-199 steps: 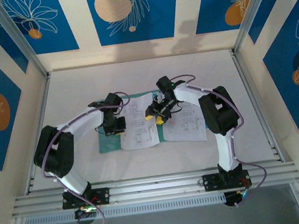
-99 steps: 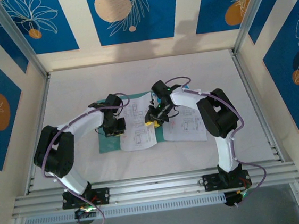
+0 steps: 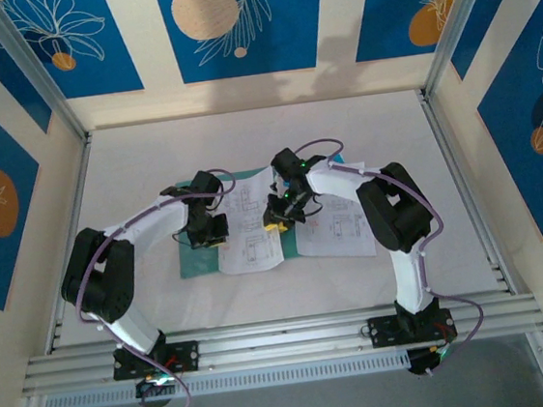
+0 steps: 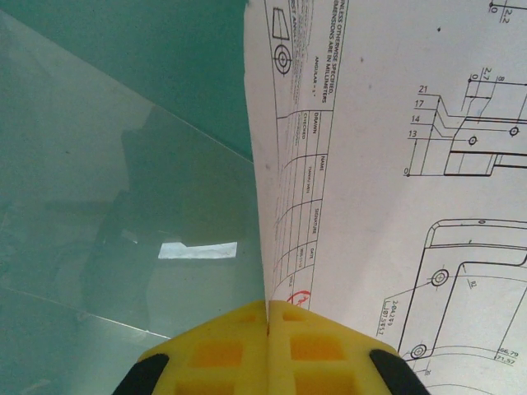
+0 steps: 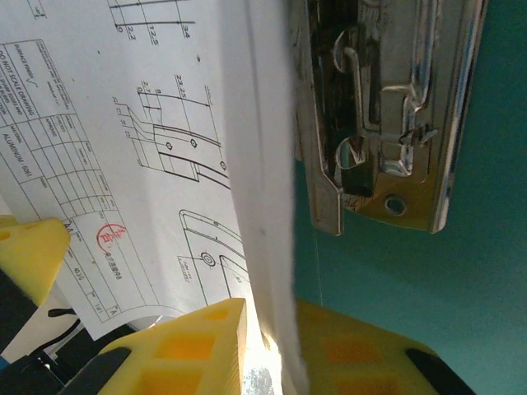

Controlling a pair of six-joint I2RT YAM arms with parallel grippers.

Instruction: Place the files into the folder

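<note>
1 sheet [image 4: 395, 164] with grippers at opposite edges: left gripper [image 4: 268, 317] clenched there, right gripper [image 5: 268, 317] still closing.

Top view: folder [image 3: 195, 260] mostly buried under sheets [image 3: 252, 244], print too small to read. Left wrist: left hand [image 4: 268, 311] cropped at the bottom edge; sheet [image 4: 395, 164] runs off top and right. Right wrist: sheet edge inside right hand [image 5: 272, 319] blurred, contact unclear; metal clip [image 5: 379, 123] cropped at the top.

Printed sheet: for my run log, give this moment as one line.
left gripper shut on printed sheet | right gripper astride its other edge | folder open
</note>
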